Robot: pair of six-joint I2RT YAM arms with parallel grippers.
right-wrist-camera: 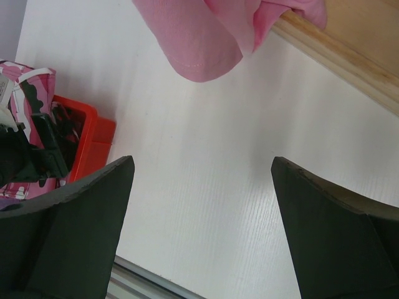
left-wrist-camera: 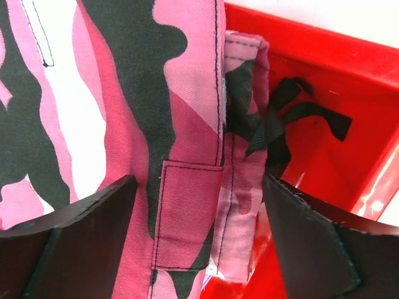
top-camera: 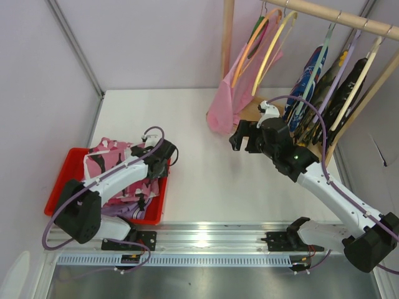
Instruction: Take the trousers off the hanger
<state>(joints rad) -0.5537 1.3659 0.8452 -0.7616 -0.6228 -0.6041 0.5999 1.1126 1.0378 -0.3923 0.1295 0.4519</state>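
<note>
While poised low over the red bin [top-camera: 65, 171], spread wide and pinching nothing: left gripper [left-wrist-camera: 199, 187], one dark finger either side of a raised fold of the trousers [left-wrist-camera: 124, 93]. Whether touching the cloth or just clear of it, hard to tell from the wrist view. Trousers heaped in that bin, at the near left of the table [top-camera: 199, 180], and already free of the hanger. Beside the fold, a loose black strap [left-wrist-camera: 299, 115] against the red wall.

Judged on handling: light, soft woven cloth, limp, apt to sag and trail from any single pinch; not slippery, not fragile. Best taken at the stitched double edge or the waistband: thicker there, better bite for the pads. Best to avoid the strap, likely to snag on the rim.

Farther out, above bare tabletop at mid-table: right gripper [right-wrist-camera: 202, 165], likewise parted, holding nothing, well apart from the bin. Just beyond it, the hem of a plain pink garment [right-wrist-camera: 199, 43], hanging from an orange hanger [top-camera: 248, 47].

Farthest, on the wooden rail [top-camera: 336, 18] at the back right: the hanger [top-camera: 267, 55], yellow, hooked just beside the orange one and apparently bare. Further along the rail, darker patterned garments [top-camera: 349, 87] on other hangers. By the look of things, removal done; little left but lifting clear of the bin.
</note>
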